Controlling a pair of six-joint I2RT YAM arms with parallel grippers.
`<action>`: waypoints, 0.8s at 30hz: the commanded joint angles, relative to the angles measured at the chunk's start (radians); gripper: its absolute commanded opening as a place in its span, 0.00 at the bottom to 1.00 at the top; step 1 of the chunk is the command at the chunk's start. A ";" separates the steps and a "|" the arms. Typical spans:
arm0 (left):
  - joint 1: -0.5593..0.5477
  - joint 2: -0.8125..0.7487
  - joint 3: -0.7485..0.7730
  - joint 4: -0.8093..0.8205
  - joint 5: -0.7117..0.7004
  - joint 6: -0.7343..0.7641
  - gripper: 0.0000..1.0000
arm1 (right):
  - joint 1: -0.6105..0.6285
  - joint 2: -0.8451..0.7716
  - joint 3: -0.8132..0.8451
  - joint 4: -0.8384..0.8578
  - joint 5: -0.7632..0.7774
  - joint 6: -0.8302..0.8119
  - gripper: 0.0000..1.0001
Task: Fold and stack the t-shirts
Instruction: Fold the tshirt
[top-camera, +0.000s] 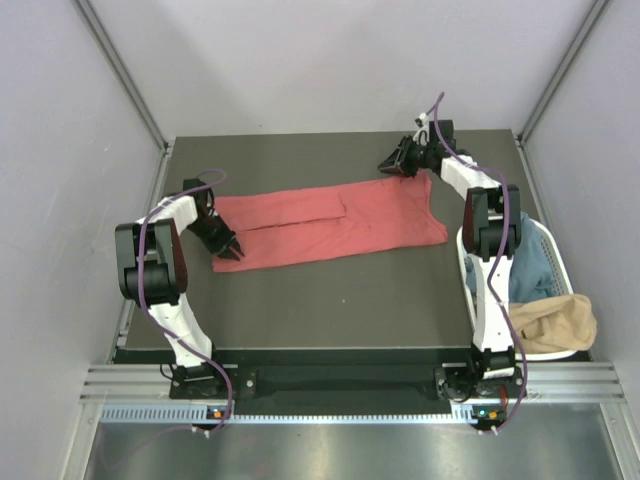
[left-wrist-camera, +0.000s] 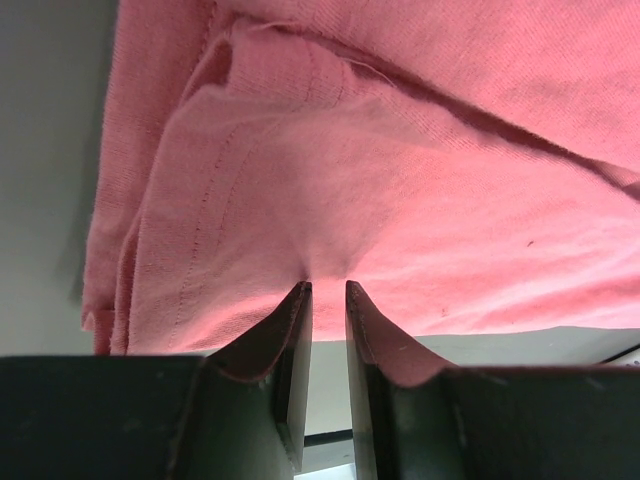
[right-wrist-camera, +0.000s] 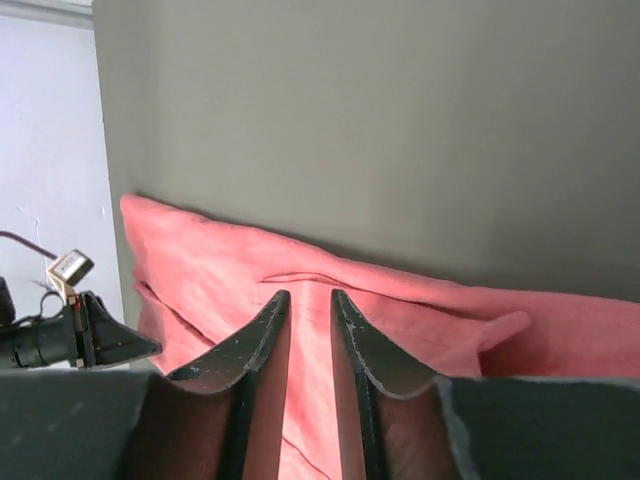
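Because the coral-red t-shirt lies as a long strip running left to right across the table, with its sides turned in, the two arms stand at opposite ends of it. I judge that this suits a fold bringing one end over the other. The left gripper sits at the near left corner of the strip, and the right gripper sits at the far right corner. At the right edge of the table, the white basket holds a blue t-shirt and a tan t-shirt, both unfolded.

The overhead view gives this layout but is too coarse to show the fingertips. The left wrist view shows them: the jaws are nearly together and the cloth lies flat under their tips, so I take the left claw to be resting on the shirt near its edge. The right wrist view shows its jaws drawn just as narrow, low over the shirt's edge, with pink showing in the slot but no pucker. Whether that claw grips cloth or merely hovers over it, I cannot tell.
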 joint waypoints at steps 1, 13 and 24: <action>0.004 -0.006 0.014 0.001 0.015 0.006 0.25 | -0.032 -0.096 0.009 0.021 -0.007 -0.004 0.23; 0.005 -0.020 -0.002 -0.004 0.017 0.006 0.25 | -0.056 -0.085 0.056 -0.196 0.104 -0.240 0.46; 0.004 -0.046 -0.012 -0.016 0.009 0.006 0.25 | -0.043 -0.010 0.107 -0.183 0.036 -0.216 0.43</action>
